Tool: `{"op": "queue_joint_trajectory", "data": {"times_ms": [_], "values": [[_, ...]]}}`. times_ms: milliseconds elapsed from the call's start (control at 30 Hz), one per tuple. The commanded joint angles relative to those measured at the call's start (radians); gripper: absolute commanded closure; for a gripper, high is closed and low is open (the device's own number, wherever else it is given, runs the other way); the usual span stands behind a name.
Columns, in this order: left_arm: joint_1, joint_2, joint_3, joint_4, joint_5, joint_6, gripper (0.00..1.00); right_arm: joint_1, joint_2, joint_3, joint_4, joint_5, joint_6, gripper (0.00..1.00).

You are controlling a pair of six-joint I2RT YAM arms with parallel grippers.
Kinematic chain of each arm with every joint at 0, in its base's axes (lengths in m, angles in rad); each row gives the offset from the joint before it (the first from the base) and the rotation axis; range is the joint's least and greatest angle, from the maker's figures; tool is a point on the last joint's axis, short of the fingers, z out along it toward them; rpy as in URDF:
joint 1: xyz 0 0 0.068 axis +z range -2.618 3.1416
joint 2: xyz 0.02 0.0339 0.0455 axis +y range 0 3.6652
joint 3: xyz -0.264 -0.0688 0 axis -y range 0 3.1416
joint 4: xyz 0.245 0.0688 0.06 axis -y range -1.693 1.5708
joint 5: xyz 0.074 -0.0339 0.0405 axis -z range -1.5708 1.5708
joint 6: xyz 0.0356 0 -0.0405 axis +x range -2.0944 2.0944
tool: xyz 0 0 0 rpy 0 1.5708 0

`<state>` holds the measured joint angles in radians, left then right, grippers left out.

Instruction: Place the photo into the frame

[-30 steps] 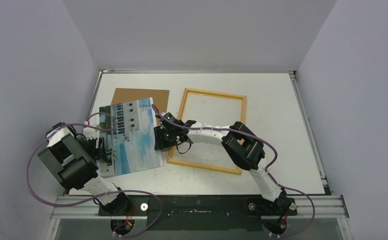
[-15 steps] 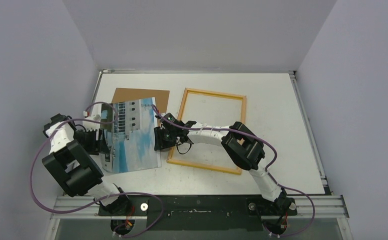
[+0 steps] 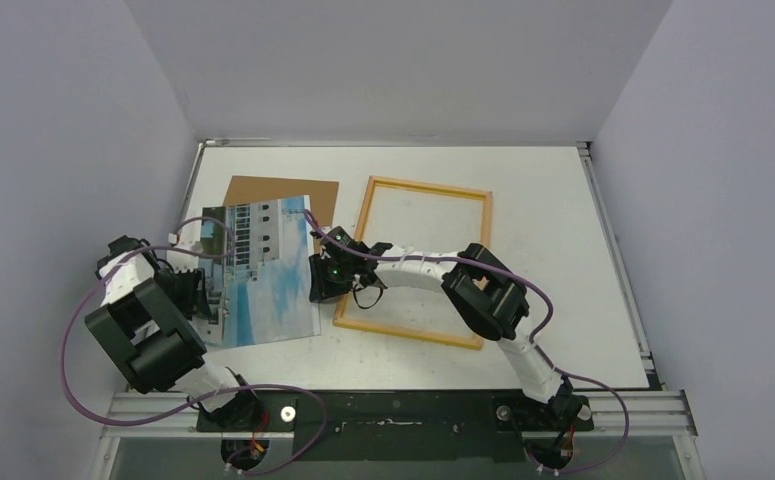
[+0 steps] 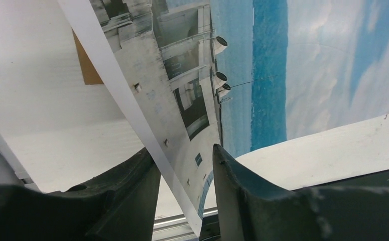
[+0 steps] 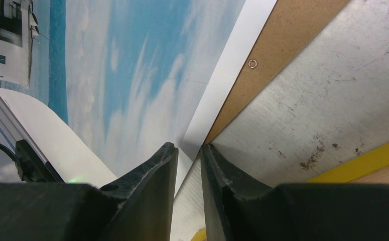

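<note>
Against a second ago, finds the left arm's elbow lower and nearer its base, the left gripper point(image 3: 199, 290) drawn in on the left edge of the photo point(image 3: 263, 270), the sheet nudged slightly; sees almost no change on the right. From above: places the photo outside the frame point(image 3: 428, 187), left of it and partly over the brown backing panel point(image 3: 273, 188), its right side at the right gripper point(image 3: 321, 282) beside the frame's left rail. Judges the task early, with carrying across, squaring up and laying inside the frame all left; inside the frame, only bare table point(image 3: 563, 260). Cannot read either jaw gap from this height. From the left wrist: shows jaws parted, one finger either side of the photo's white-bordered edge, clear space beside the paper, so released, not clamped; loses the sheet's far corners off the picture. From the right wrist: shows jaws drawn close about the photo's right edge above the panel, a thin slit remaining; cannot tell whether pinching or merely flanking. Catches only a yellow sliver of frame at lower right.
</note>
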<state>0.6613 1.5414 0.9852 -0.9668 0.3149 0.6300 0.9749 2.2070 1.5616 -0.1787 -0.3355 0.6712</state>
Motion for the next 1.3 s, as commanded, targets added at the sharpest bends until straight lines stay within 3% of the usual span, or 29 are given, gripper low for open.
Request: {"op": "queue_joint_trajectory", "data": {"times_ms": [0,233,400,567,733,933,1033,1267], "values": [[0.001,-0.013,-0.007,0.054,-0.019,-0.018,0.64,0.002,0.001,-0.013,0.009,-0.016,0.004,0.75],[-0.001,-0.057,0.031,0.012,0.011,-0.030,0.86,-0.003,-0.032,-0.020,0.017,-0.007,-0.006,0.73],[-0.032,-0.116,0.117,-0.077,0.081,-0.049,1.00,-0.004,-0.101,0.003,0.012,0.052,-0.064,0.53],[-0.104,-0.185,0.232,-0.165,0.157,-0.080,1.00,-0.027,-0.218,0.004,-0.001,0.133,-0.133,0.27],[-0.209,-0.238,0.374,-0.182,0.184,-0.180,1.00,-0.032,-0.349,-0.031,0.001,0.225,-0.241,0.17],[-0.263,-0.211,0.525,-0.187,0.313,-0.382,1.00,0.035,-0.560,-0.270,0.214,0.358,-0.428,0.01],[-0.284,-0.193,0.543,-0.152,0.377,-0.501,1.00,0.088,-0.643,-0.378,0.316,0.444,-0.554,0.10],[-0.381,-0.210,0.536,-0.018,0.335,-0.735,1.00,0.206,-0.720,-0.523,0.515,0.525,-0.839,0.10]]}}
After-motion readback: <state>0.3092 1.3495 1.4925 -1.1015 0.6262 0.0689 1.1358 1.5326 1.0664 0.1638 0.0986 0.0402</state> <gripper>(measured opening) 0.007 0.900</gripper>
